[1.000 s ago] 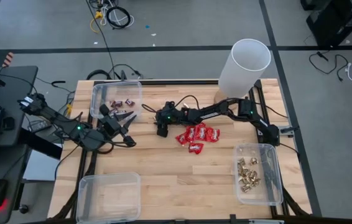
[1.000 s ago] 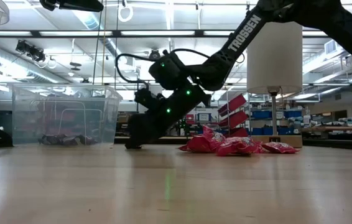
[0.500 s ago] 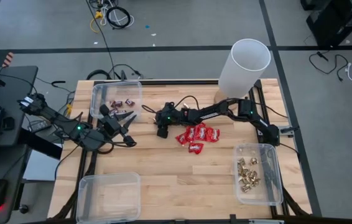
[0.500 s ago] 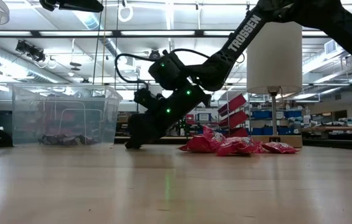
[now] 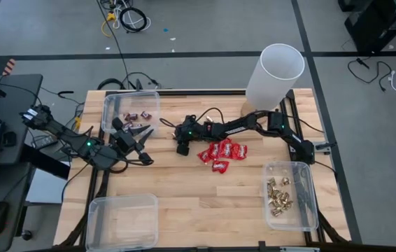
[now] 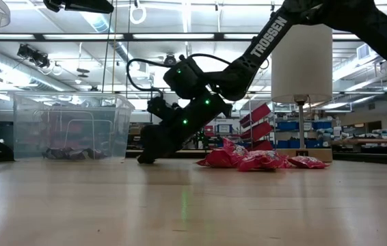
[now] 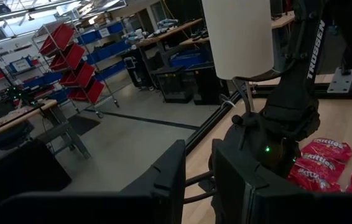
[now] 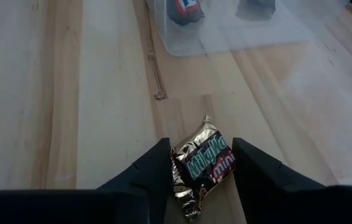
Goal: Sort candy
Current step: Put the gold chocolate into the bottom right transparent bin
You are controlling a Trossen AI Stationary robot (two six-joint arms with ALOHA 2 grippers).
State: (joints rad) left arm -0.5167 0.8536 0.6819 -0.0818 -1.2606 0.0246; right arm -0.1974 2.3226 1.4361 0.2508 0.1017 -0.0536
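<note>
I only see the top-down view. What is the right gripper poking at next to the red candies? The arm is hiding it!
Observer: A dark mini bar, lying on the wood right at the right gripper.
Operator: What kind is it?
Observer: Its wrapper reads Milky Way mini.
Operator: Is it up in the air?
Observer: No. In the low view, the gripper's tip is down at the table.
</note>
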